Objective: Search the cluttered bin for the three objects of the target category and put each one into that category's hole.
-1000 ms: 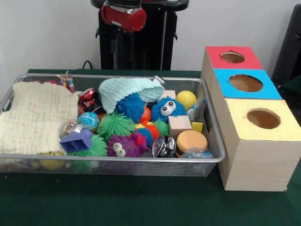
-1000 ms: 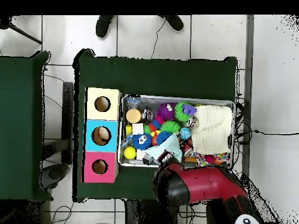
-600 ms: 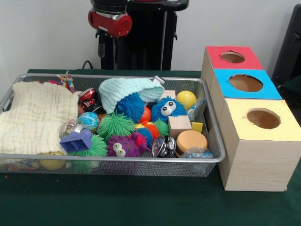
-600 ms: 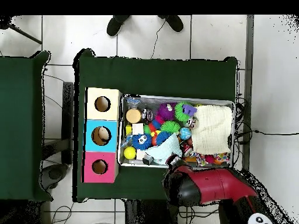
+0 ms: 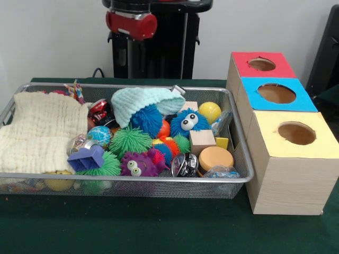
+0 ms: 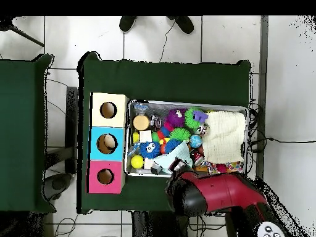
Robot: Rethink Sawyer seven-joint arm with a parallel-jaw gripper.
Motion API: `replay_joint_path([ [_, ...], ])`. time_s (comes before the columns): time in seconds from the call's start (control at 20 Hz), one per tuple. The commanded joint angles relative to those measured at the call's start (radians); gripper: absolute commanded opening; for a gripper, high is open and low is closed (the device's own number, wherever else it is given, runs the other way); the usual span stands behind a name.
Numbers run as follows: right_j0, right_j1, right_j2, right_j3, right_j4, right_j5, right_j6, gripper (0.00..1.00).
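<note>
The wire mesh bin [image 5: 241, 159] [image 6: 131, 106] is packed with toys. Among them are a blue fuzzy ball with eyes [image 5: 188, 123], a purple fuzzy one [image 5: 139, 164], green spiky balls [image 5: 130, 140], a yellow ball [image 5: 210, 111], a wooden cube [image 5: 202, 141] and a tan disc [image 5: 215, 157]. Three boxes stand beside it, each with a round hole: red top [image 5: 262, 64], blue top [image 5: 276, 93], yellow top [image 5: 296, 133]. The red arm [image 5: 131, 24] [image 6: 213, 194] hangs high behind the bin's far edge. Its gripper is lost against the dark pedestal.
A cream cloth [image 5: 39, 132] covers the bin's left end and a mint knitted cloth [image 5: 140, 102] lies at the back. A purple block [image 5: 87, 157], a globe ball [image 5: 99, 135] and a shiny metal piece [image 5: 185, 165] lie in front. A person's shoes [image 6: 154, 23] show beyond the table.
The red arm segment swung slightly left and then back toward the right, staying high. Nothing in the bin moved.
</note>
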Motion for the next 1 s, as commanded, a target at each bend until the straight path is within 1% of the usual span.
replay_joint_path([
  [0.05, 0.142, -0.043, 0.084, 0.022, 0.124, 0.179, -0.071, 1.00],
  [0.2, 0.230, -0.063, 0.060, -0.008, 0.190, 0.239, -0.019, 1.00],
  [0.25, 0.258, -0.059, 0.050, -0.021, 0.205, 0.247, 0.000, 1.00],
  [0.4, 0.316, -0.036, 0.019, -0.050, 0.228, 0.237, 0.038, 1.00],
  [0.5, 0.333, -0.030, 0.002, -0.057, 0.234, 0.231, 0.035, 1.00],
  [0.55, 0.336, -0.030, -0.002, -0.057, 0.242, 0.231, 0.025, 1.00],
  [0.7, 0.297, -0.030, 0.000, -0.051, 0.261, 0.228, -0.030, 1.00],
  [0.8, 0.268, -0.004, -0.009, -0.080, 0.254, 0.230, -0.064, 1.00],
  [0.9, 0.249, 0.035, -0.026, -0.131, 0.222, 0.214, -0.079, 1.00],
  [1.0, 0.209, 0.070, -0.019, -0.174, 0.197, 0.206, -0.119, 1.00],
])
